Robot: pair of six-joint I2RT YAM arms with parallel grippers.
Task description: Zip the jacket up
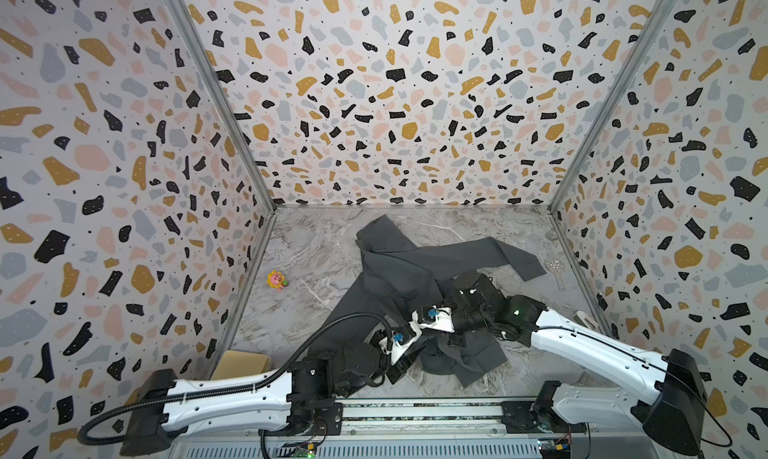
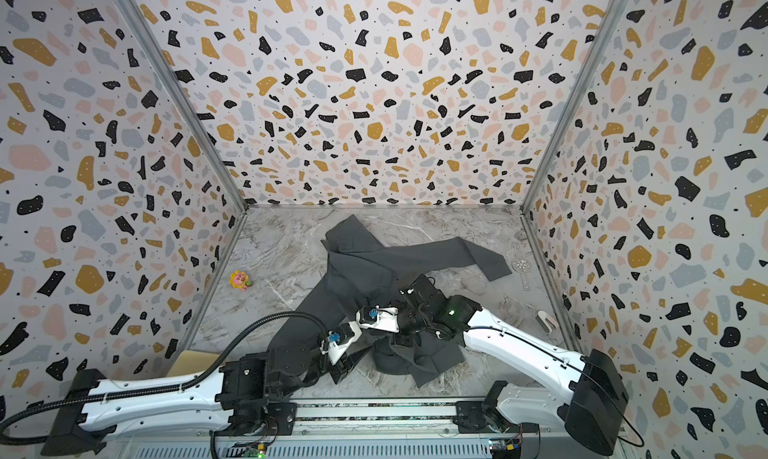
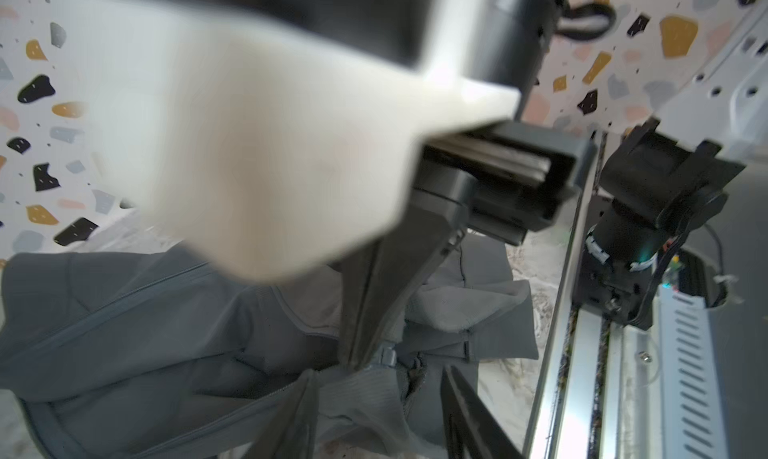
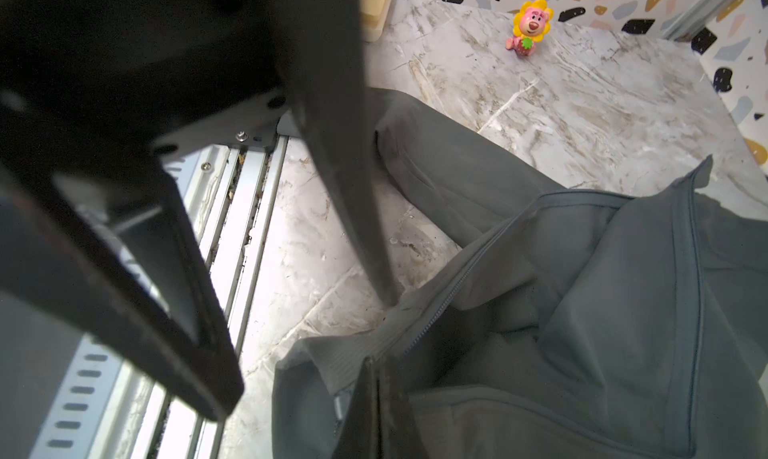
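The dark grey jacket lies crumpled on the marble table, one sleeve stretched to the right. Its ribbed hem and zipper end are bunched near the front edge. In the left wrist view my right gripper's fingers come down pinched on the jacket's hem beside the grey zipper slider. My right gripper is shut on that fabric. My left gripper is open, its jaws apart on either side of the ribbed hem; one of its fingers touches the hem edge.
A pink-and-yellow toy stands at the left of the table. A beige block sits at the front left corner. A clear plastic piece and a white object lie along the right wall. The metal rail runs along the front.
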